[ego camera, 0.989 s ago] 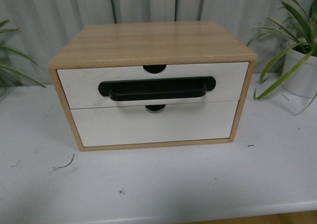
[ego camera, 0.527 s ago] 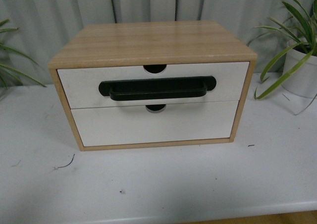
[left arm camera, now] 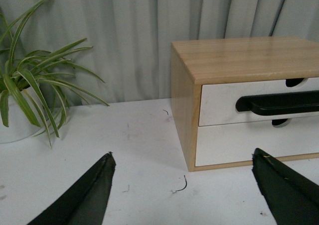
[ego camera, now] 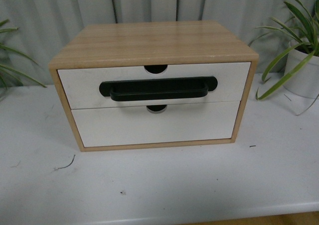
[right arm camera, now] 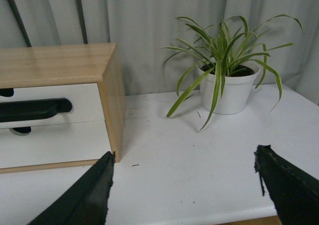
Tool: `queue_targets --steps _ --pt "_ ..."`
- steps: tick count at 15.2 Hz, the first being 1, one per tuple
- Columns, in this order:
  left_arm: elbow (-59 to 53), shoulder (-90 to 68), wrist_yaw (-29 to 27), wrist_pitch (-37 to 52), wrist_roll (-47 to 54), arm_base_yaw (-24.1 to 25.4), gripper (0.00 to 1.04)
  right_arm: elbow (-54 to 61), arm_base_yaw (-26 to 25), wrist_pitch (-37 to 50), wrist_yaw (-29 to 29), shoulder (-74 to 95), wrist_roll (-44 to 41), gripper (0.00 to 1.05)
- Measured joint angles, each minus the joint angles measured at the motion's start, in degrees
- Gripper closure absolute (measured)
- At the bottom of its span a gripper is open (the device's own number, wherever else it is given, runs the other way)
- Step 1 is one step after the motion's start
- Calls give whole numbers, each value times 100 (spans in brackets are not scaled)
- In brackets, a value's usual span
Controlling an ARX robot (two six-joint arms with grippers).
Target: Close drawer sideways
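Observation:
A light wood cabinet [ego camera: 149, 41] stands on the white table. Its upper drawer [ego camera: 79, 88] has a white front, a long black bar handle [ego camera: 158, 89] and a semicircular top notch. The front sits about level with the cabinet's face. The drawer also shows in the left wrist view [left arm camera: 219, 103] and the right wrist view [right arm camera: 79, 98]. Neither gripper shows in the front view. My left gripper [left arm camera: 182, 158] is open and empty, off the cabinet's left front corner. My right gripper [right arm camera: 184, 158] is open and empty, off its right front corner.
A plain white lower drawer front [ego camera: 154, 125] sits under the handled one. A potted plant in a white pot [right arm camera: 227, 88] stands right of the cabinet, another [left arm camera: 20, 115] to its left. A grey curtain hangs behind. The table's front edge [ego camera: 199, 212] is near.

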State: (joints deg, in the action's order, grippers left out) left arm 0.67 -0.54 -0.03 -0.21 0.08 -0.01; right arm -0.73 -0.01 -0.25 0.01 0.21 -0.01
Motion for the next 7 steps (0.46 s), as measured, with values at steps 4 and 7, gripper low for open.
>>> queue_targets --steps 4,7 --pt "2 0 0 0 2 0 7 0 0 0 0 0 0 7" --pt "0 0 0 0 4 0 7 0 0 0 0 0 0 6"
